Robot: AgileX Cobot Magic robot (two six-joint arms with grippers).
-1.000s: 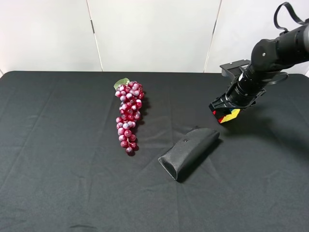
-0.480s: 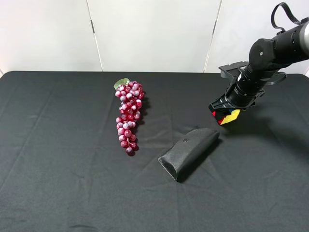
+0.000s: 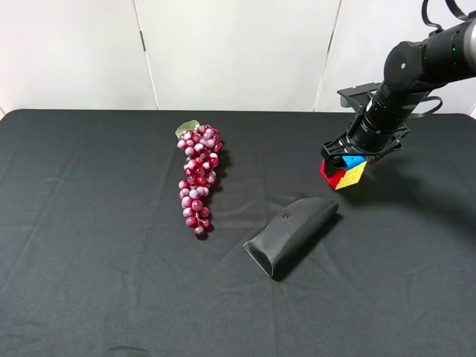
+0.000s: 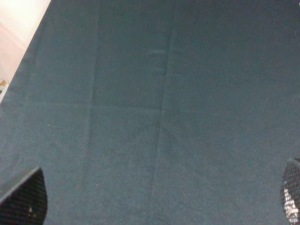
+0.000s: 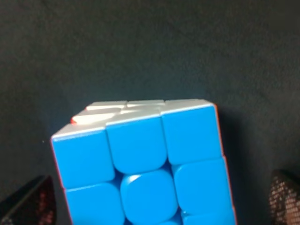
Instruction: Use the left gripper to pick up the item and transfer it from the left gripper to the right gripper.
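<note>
- Since a second ago the right gripper (image 3: 349, 158) has lifted a bit and its fingers have spread; the cube (image 3: 343, 172) now sits uncovered just under it, apparently on the black bench (image 3: 89, 245).
- Nearest: black pouch (image 3: 290, 234), lying diagonally, just in front-left of the cube, not touching.
- Cube's tilted on a corner-ish angle, blue face up toward the wrist camera (image 5: 140, 164), no real long axis.
- Grapes (image 3: 198, 178) are well off to the left.
- Left gripper (image 4: 154, 206) is spread wide over bare cloth.
</note>
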